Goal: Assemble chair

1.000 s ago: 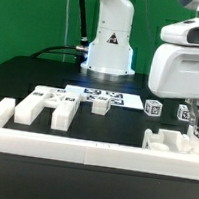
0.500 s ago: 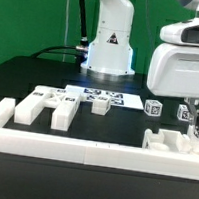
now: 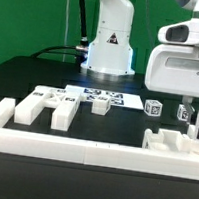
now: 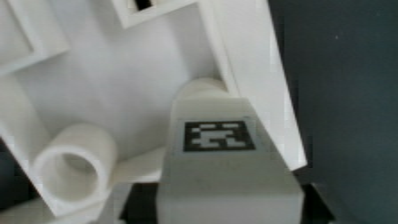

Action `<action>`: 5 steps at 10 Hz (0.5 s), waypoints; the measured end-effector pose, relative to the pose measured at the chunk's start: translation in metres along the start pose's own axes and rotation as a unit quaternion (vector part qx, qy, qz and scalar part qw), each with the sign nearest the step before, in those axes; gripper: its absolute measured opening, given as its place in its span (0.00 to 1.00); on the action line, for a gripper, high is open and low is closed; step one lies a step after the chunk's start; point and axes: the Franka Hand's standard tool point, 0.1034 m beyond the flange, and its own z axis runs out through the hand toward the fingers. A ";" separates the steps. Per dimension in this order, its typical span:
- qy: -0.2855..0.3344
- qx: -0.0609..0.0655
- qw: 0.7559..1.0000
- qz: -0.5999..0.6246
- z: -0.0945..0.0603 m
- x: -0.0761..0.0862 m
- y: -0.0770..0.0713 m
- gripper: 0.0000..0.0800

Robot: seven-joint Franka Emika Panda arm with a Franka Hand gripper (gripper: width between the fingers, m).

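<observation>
Jaws: they're clenched. The exterior view mostly blocks them behind the wrist housing [image 3: 183, 62], which sits high on that view's right over a chair piece [image 3: 173, 143] just behind the rail [image 3: 81, 148]. Only the wrist view shows a tagged block [image 4: 217, 140] close up at centre, held between the fingers, with a round peg [image 4: 73, 165] beside it. Only the exterior view shows the other chair pieces [image 3: 46, 106], well apart on its left on the counter [image 3: 13, 87], and the marker board [image 3: 106, 93].
</observation>
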 end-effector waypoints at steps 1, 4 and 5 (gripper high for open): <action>0.001 -0.001 0.999 0.051 0.000 0.000 0.000 0.36; 0.005 -0.002 0.982 0.190 0.000 0.001 0.001 0.36; 0.006 -0.003 0.967 0.254 0.000 0.000 0.001 0.36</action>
